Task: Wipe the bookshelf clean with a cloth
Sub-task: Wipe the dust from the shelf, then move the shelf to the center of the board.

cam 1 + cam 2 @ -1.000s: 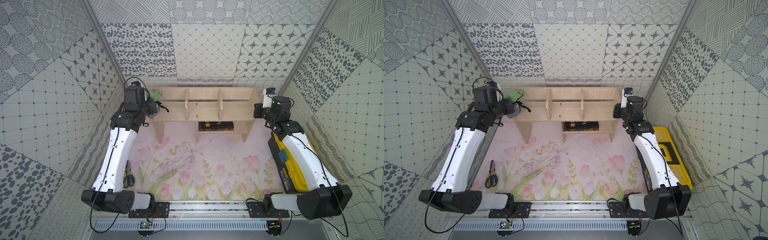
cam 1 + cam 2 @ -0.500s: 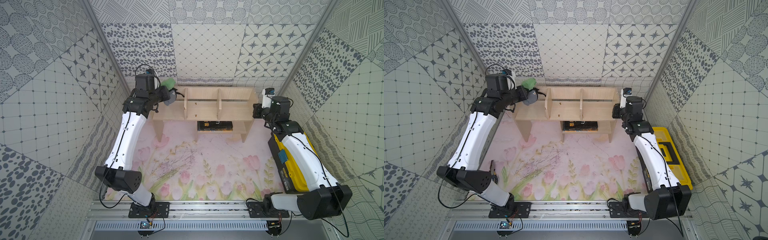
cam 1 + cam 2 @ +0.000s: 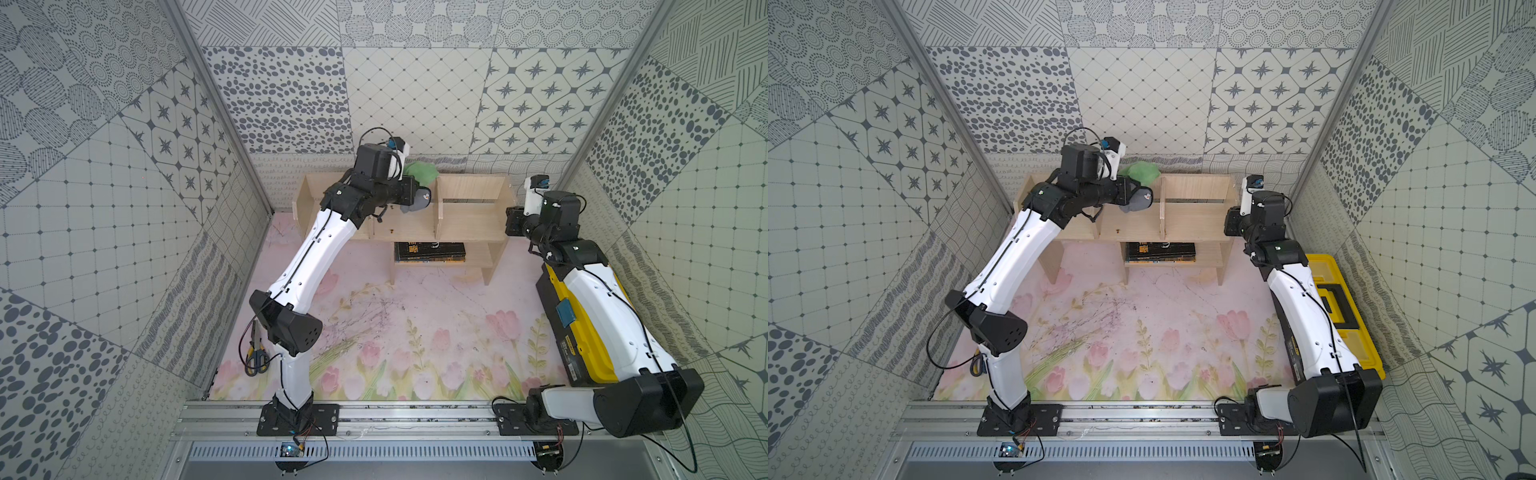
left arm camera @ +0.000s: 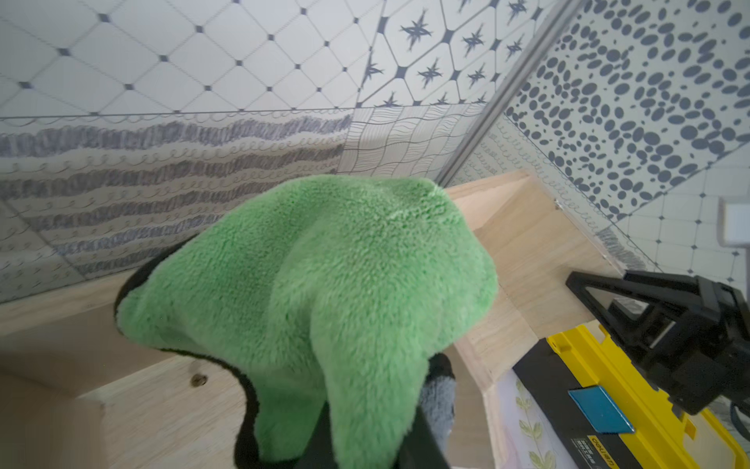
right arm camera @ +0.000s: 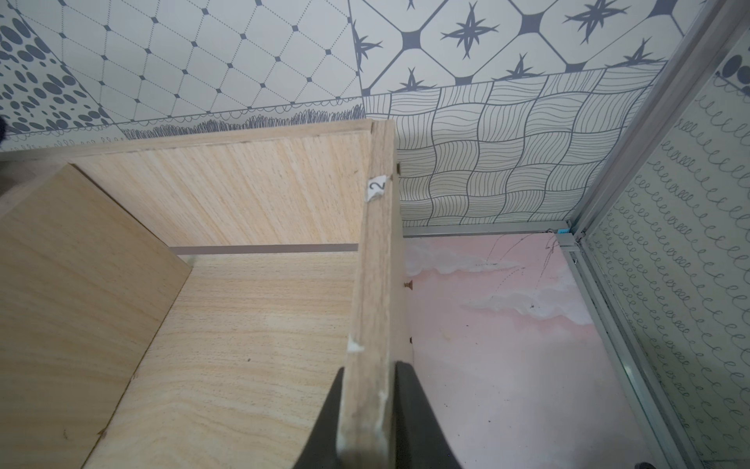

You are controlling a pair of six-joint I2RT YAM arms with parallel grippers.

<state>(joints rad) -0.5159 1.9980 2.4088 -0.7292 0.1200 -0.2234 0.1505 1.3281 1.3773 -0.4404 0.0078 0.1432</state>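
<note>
Bookshelf (image 3: 469, 216) stands at 12 o'clock on the flowered mat, backed against the wall. Its long axis runs from 9 to 3 o'clock and its open fronts face 6 o'clock. The right gripper (image 5: 367, 410) is clenched on the side panel at the 3 o'clock end, one jaw inside and one outside, which I judge braces the unit. The left gripper (image 3: 417, 196) is clamped on the cloth (image 3: 420, 172) and reaches in from 9 o'clock over the middle compartment. The rag is bunched, its green face rising toward 12 and its grey face hanging toward 6, just beside the divider nearer 3 o'clock. Whether it touches the wood cannot be told. To wipe well, lower the wad until its pile flattens on the board, then drag it along the long axis from divider to divider with light pressure, relying on the other claw's hold to stop the shelf sliding.
</note>
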